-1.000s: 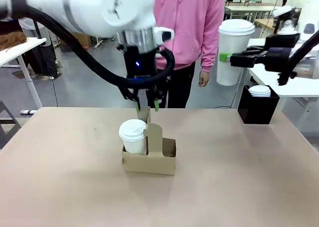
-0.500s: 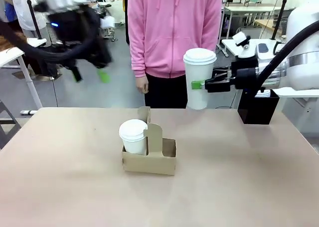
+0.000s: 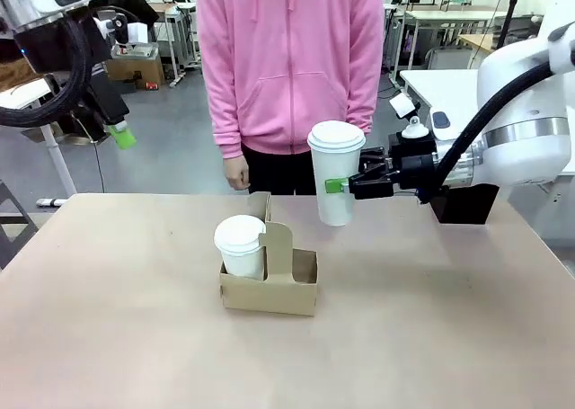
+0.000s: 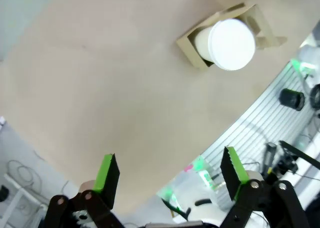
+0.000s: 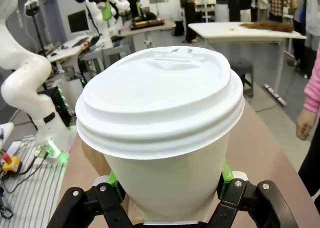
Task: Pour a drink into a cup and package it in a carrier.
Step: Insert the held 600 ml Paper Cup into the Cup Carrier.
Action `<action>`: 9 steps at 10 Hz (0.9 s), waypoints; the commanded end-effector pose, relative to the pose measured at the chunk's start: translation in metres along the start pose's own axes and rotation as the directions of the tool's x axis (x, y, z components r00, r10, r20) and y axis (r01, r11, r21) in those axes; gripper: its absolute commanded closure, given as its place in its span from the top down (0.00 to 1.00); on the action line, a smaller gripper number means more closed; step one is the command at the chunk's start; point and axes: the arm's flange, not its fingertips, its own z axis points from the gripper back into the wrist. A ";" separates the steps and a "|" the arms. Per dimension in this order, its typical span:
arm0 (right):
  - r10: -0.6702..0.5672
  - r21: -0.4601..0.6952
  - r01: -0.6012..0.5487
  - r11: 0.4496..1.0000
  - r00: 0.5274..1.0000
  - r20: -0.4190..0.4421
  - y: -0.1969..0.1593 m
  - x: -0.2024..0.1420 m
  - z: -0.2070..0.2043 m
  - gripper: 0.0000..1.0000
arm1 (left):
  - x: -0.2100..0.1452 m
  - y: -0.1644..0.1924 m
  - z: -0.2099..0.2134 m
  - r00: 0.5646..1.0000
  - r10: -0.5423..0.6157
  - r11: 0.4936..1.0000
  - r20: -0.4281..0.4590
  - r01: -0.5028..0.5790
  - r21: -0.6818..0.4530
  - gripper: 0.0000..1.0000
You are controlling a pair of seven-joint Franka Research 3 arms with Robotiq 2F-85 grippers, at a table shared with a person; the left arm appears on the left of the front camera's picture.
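the cup (image 3: 335,172) hangs upright, lid up, above the table (image 3: 431,337) just right of the carrier (image 3: 269,283). right gripper (image 3: 337,185) fingers clamp its side, arm horizontal. left gripper (image 4: 170,174) raised, fingers apart.

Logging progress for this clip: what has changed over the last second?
The left gripper rose from the carrier and swung out left, fingers open. The right gripper carried its lidded cup left toward the carrier. The seated cup and carrier stayed put.
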 end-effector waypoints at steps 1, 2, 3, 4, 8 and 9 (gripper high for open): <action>0.011 0.008 -0.011 1.000 1.000 0.007 0.003 0.006 -0.002 0.80 | 0.001 -0.005 0.001 0.999 0.035 0.999 -0.039 -0.036 -0.025 1.00; 0.011 0.008 -0.011 1.000 1.000 0.007 0.003 0.006 -0.002 0.80 | 0.001 -0.005 0.001 0.999 0.035 0.999 -0.039 -0.036 -0.025 1.00; 0.001 0.002 -0.001 1.000 1.000 0.000 0.001 0.000 -0.001 0.80 | 0.000 -0.001 -0.002 1.000 0.006 1.000 -0.012 -0.006 -0.007 1.00; 0.036 0.064 -0.039 0.997 0.998 0.042 -0.002 -0.003 0.001 0.80 | -0.009 0.014 -0.014 1.000 -0.021 1.000 0.011 0.021 0.001 1.00; 0.097 0.284 -0.142 0.948 0.981 0.167 -0.010 -0.021 -0.022 0.80 | -0.057 0.065 -0.045 0.968 -0.169 0.974 0.185 0.192 -0.117 1.00; 0.096 0.311 -0.149 0.939 0.979 0.182 -0.011 -0.026 -0.030 0.80 | -0.067 0.074 -0.053 0.957 -0.194 0.969 0.214 0.222 -0.113 1.00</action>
